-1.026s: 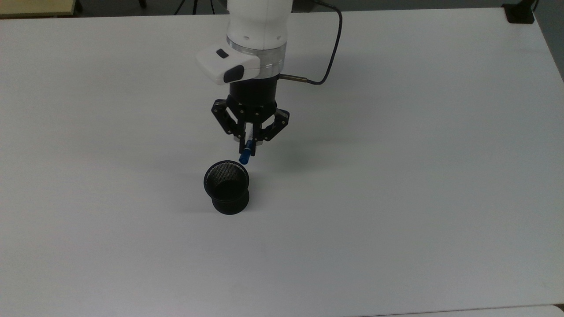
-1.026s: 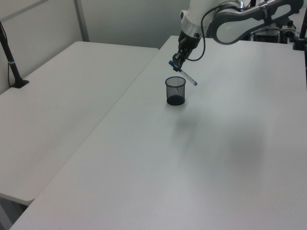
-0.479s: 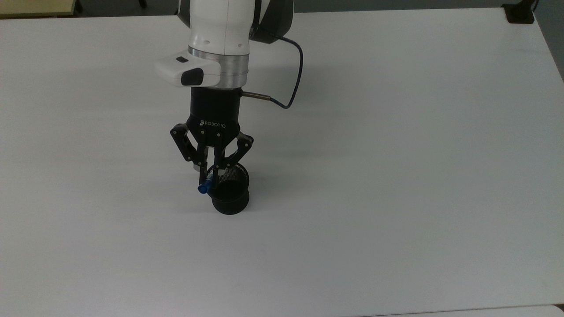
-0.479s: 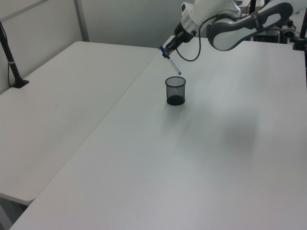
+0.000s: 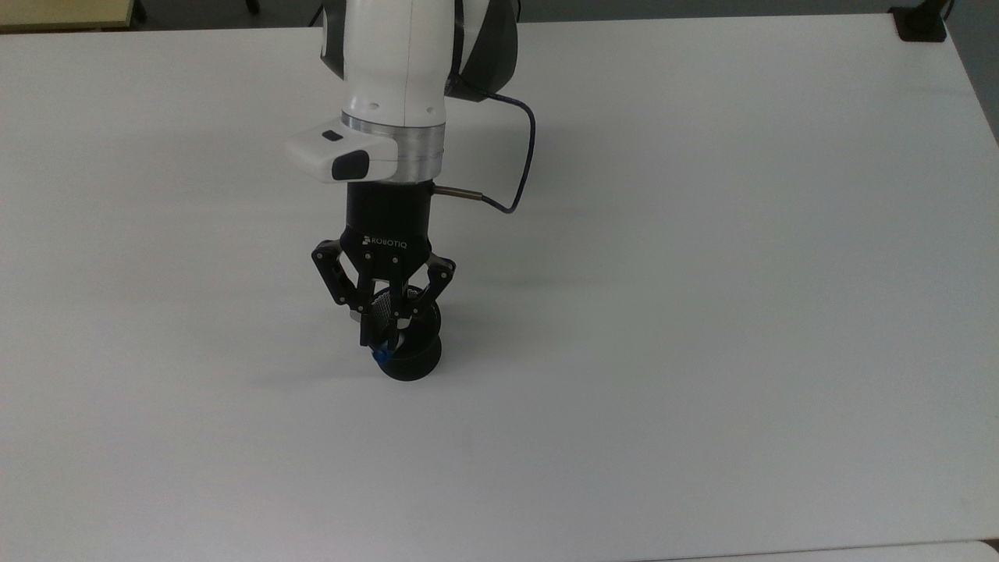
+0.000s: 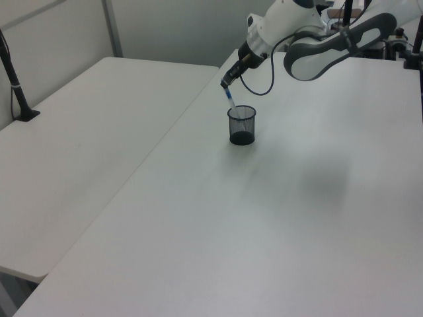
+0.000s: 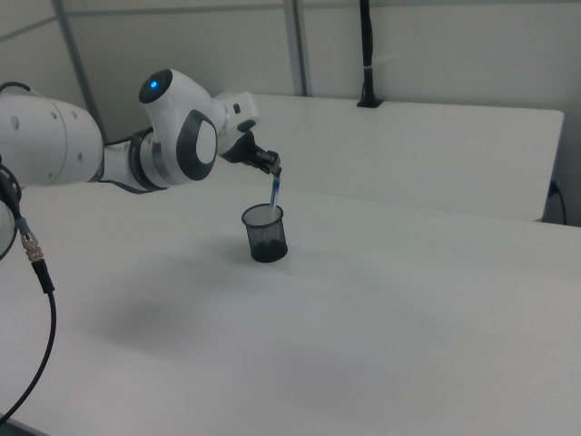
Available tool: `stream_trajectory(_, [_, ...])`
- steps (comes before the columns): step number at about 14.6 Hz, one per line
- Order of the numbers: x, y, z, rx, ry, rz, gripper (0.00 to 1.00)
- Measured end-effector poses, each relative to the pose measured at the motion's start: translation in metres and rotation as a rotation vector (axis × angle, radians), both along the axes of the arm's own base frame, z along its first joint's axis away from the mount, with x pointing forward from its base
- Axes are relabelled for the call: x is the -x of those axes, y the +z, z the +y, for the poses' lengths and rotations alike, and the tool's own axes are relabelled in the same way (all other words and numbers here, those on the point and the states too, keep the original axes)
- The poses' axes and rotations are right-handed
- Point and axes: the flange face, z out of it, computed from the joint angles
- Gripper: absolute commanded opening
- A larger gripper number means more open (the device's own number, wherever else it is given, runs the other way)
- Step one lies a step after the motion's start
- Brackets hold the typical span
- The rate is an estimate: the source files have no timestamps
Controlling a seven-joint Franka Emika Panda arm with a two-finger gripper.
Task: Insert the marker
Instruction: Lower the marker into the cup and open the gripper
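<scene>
Moved level over black mesh cup [image 5: 407,343] at frame centre-left; gripper [image 5: 382,332] clamped on marker [image 6: 230,100], tip at rim.

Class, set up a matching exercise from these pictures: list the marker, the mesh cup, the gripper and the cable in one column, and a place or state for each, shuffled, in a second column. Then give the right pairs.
Things:
1. marker
2. mesh cup
3. gripper
4. cable

States:
A. standing upright on the white table
B. looping from the arm's wrist
C. tilted, lower end at the cup's mouth
D. shut on the marker, above the cup

Pairs: 1-C, 2-A, 3-D, 4-B
</scene>
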Motion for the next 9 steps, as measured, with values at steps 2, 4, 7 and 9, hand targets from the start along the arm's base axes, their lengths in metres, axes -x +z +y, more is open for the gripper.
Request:
stream_trajectory(2, [-0.001, -0.007, 0.001, 0.000, 0.002, 0.007, 0.94])
stream_trajectory(4, [-0.001, -0.007, 0.001, 0.000, 0.002, 0.007, 1.00])
stream_trajectory(7, [-0.001, -0.001, 0.009, -0.014, 0.000, -0.006, 1.00])
stream_trajectory(9, [0.004, 0.004, 0.034, -0.013, 0.012, 0.031, 1.00])
